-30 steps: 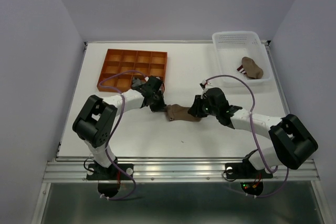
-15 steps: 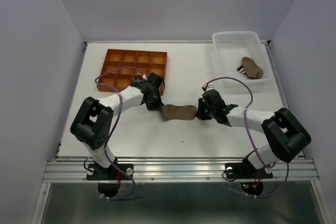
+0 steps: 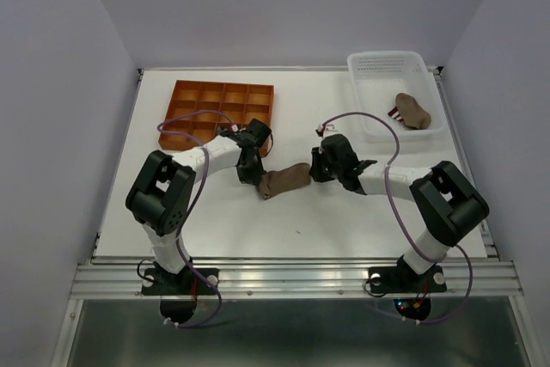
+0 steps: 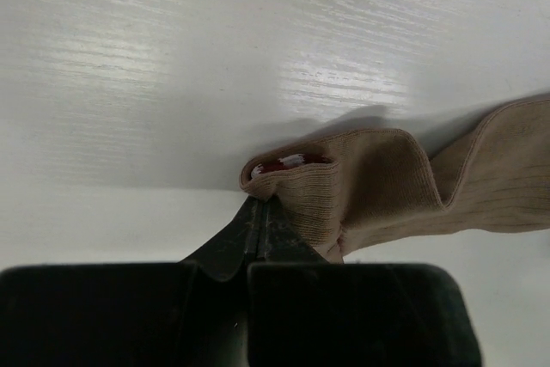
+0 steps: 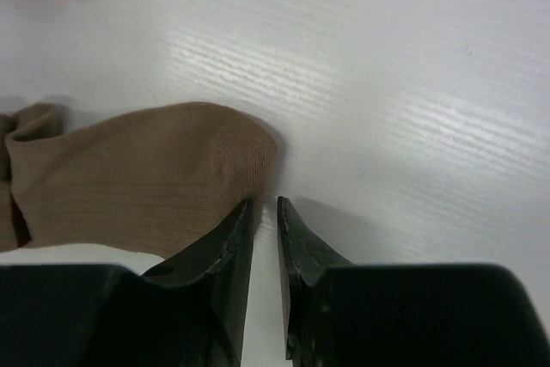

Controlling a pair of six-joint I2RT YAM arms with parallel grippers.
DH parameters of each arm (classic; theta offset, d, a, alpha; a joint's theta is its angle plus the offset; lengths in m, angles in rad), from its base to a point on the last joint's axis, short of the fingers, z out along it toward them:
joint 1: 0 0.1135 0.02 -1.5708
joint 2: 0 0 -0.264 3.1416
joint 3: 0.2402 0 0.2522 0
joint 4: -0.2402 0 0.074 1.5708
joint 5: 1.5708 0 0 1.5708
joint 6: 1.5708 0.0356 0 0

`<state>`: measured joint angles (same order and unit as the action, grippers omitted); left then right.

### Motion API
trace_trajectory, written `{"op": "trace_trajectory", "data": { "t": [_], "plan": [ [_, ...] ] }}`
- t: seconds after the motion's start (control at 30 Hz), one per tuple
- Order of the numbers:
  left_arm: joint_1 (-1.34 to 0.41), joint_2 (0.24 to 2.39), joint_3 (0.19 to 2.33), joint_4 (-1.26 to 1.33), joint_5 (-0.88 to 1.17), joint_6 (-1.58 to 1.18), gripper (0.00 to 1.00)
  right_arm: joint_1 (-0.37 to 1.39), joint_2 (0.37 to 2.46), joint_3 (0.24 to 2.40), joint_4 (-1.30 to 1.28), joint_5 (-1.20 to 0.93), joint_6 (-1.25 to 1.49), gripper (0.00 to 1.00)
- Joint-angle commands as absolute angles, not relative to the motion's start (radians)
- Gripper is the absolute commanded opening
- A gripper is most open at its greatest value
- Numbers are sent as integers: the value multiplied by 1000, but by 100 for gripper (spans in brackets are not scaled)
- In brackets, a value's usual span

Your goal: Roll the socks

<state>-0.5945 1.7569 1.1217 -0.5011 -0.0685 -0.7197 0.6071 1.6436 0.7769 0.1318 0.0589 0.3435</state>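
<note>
Tan-brown ribbed fabric sock [image 3: 288, 178] lies flat approx. mid white surface [image 3: 344, 221], long axis running L–R, R end slightly nearer the far edge. Left claw [image 4: 260, 212]: closed, pinching the sock's cuff edge at its L end. Cuff is folded over there, w/ a bit of red-white showing inside the fold (left wrist view). Right claw [image 5: 262, 210]: fingers parted by a narrow slit, bare surface visible through the gap, not gripping. Its tips are down at the surface, just beside the sock's rounded toe end. One fingertip sits at the sock's edge; can't tell if it makes contact. Both arms reach in low from the near edge and meet at the sock, one at each end. Second tan-brown sock [image 3: 414, 111] w/ red-white striped part lies in white perforated plastic basket [image 3: 385, 64] at far R corner, well apart from the 1st. Orange plastic tray [image 3: 220, 85] w/ square compartments sits nr far L corner, just beyond the left arm's wrist.
</note>
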Motion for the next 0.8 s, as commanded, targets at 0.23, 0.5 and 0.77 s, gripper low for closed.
{"op": "trace_trajectory", "data": {
  "t": [0.23, 0.5, 0.77],
  "plan": [
    [-598, 1695, 1148, -586, -71, -796, 0, 765, 1450, 769, 258, 112, 138, 33],
    [-600, 1669, 1120, -560, -46, -824, 0, 911, 1468, 738, 423, -133, 192, 34],
    [-601, 1655, 1100, -538, -28, -838, 0, 969, 1581, 813, 422, -152, 161, 35]
  ]
}}
